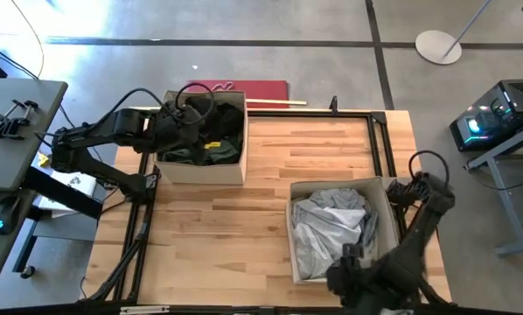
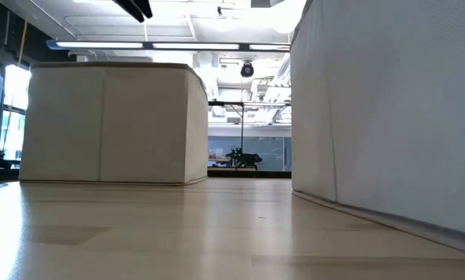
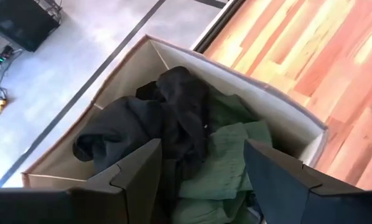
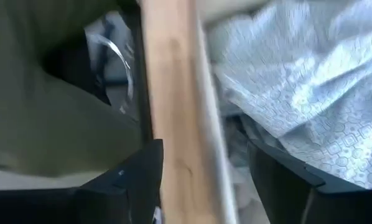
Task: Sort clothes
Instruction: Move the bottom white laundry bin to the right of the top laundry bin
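Observation:
Dark garments, black (image 3: 173,118) and dark green (image 3: 223,155), lie heaped in the beige box at the table's far left (image 1: 200,166). My left gripper (image 3: 201,180) hangs open and empty just above that heap, over the box (image 1: 187,118). Pale grey and white garments (image 1: 331,227) fill the second beige box (image 1: 386,210) at the near right; a pale patterned cloth (image 4: 298,93) shows in the right wrist view. My right gripper (image 1: 349,278) is open and empty at that box's near edge, its fingers apart over a strip of the wooden table top (image 4: 173,112).
The two beige boxes stand as walls in the low view, one on its left (image 2: 108,124) and one on its right (image 2: 388,117), with bare wooden table (image 1: 270,166) between them. A black frame rail (image 1: 380,131) runs along the table's far and right sides.

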`<move>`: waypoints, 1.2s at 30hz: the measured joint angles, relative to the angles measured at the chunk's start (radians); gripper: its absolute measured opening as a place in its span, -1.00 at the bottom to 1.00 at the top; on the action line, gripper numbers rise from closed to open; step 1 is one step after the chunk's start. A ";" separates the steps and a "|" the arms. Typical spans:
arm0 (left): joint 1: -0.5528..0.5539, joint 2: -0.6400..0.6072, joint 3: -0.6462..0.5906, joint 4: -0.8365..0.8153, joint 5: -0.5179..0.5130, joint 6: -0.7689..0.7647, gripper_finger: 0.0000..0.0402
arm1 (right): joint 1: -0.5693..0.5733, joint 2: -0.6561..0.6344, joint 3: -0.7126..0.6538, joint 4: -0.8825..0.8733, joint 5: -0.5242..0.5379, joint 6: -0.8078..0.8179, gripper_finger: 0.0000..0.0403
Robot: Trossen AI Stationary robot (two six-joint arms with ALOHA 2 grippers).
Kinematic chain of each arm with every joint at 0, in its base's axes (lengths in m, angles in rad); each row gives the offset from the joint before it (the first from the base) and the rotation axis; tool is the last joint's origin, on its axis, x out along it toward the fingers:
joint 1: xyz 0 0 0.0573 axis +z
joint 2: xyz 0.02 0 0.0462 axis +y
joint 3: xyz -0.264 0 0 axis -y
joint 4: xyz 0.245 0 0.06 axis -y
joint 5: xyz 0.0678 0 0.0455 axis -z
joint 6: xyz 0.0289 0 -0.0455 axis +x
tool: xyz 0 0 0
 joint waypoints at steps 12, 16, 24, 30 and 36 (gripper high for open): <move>0.053 -0.001 0.000 -0.021 -0.045 0.032 0.10 | -0.188 0.010 -0.124 -0.071 -0.063 -0.337 -0.88; 0.054 -0.001 0.000 -0.028 -0.058 0.040 0.10 | -0.288 0.011 -0.135 -0.086 0.074 -0.563 -0.93; 0.054 -0.001 0.000 -0.071 -0.088 0.024 0.10 | -0.525 0.011 -0.137 -0.107 0.106 -1.007 -0.99; 0.054 -0.001 0.000 -0.064 -0.157 0.020 0.10 | -0.713 0.010 -0.137 -0.110 0.117 -1.221 -0.99; 0.054 -0.001 0.000 -0.063 -0.181 0.002 0.10 | -0.897 0.010 -0.137 -0.021 0.128 -1.409 -1.00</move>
